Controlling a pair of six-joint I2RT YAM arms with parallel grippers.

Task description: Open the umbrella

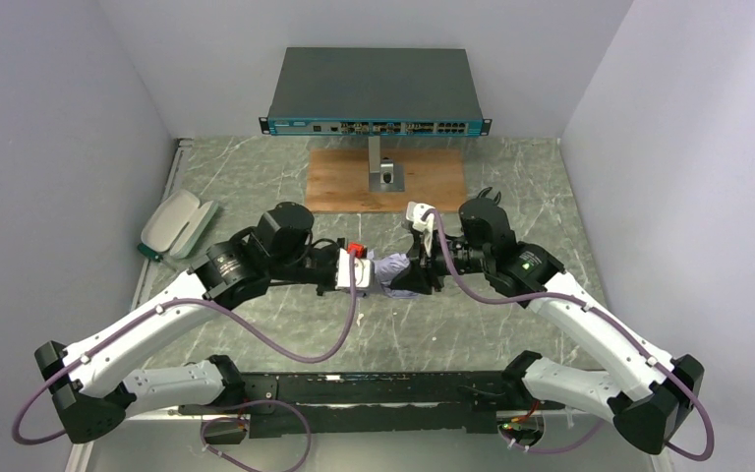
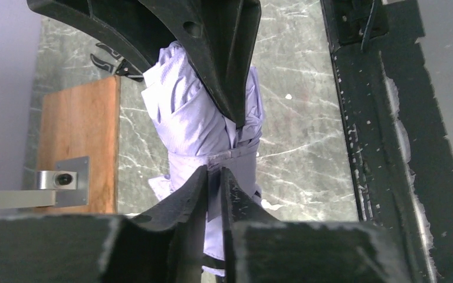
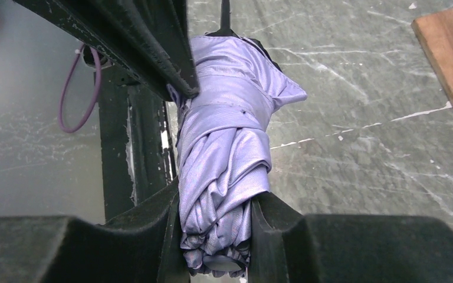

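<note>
Right end effector (image 3: 215, 203) clamps the umbrella (image 3: 230, 135), left end effector (image 2: 213, 177) pinches its strap (image 2: 239, 154). Looks soft and slippery; I'd grab the stiff core.

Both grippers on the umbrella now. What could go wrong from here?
1. The band looks still wrapped round the umbrella; pulling now may strain fabric, not open it.
2. The left gripper seems to pinch only a thin fold, so it could slip or tear.
3. The right gripper clamps bunched fabric at the end; the canopy may be trapped.
</note>
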